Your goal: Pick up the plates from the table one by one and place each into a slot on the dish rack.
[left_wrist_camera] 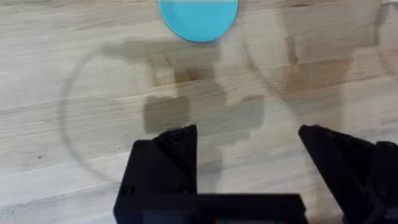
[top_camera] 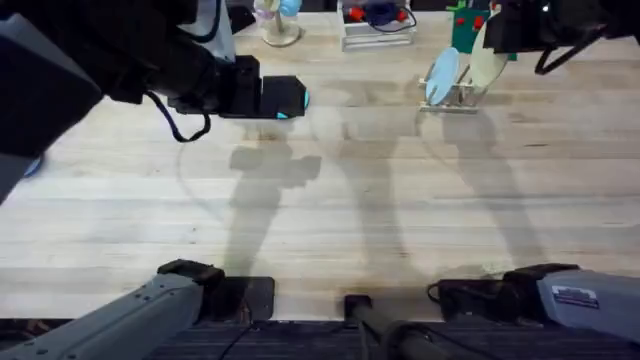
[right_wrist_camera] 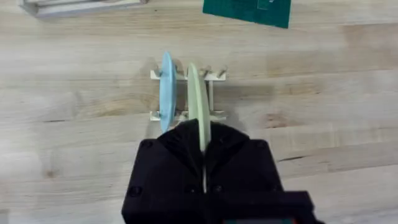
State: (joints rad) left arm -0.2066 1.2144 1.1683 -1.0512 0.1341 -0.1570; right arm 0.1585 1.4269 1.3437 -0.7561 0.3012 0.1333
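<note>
Up at the far right of the bench [top_camera: 330, 200], the small light-wood dish rack [top_camera: 452, 98] already carries a pale whitish-blue plate [top_camera: 441, 76] standing on edge between its pegs, and the cream-yellow plate [top_camera: 487, 58] is held just beside it, also on edge, over the next slot. The right gripper [right_wrist_camera: 203, 142] has its black jaws clamped on the upper rim of that cream-yellow plate; from the right wrist view the two plates run parallel, close together but apart, with the rack's base showing on either side. Whether the yellow plate's edge rests on the rack's base I cannot tell. Beyond the rack lie a green item [right_wrist_camera: 247, 10] and a white wire-frame tray [top_camera: 377, 24] near the bench's far edge. The left gripper [left_wrist_camera: 247, 140] hangs over the far left part of the bench with its jaws wide apart and nothing between them; bare planks show in the gap. The bright sky-blue plate [left_wrist_camera: 198, 17] lies flat on the bench just ahead of that gripper, apart from its fingers [left_wrist_camera: 171, 155]. In the overhead view only a sliver of blue [top_camera: 292, 101] shows at the left gripper's tip.
</note>
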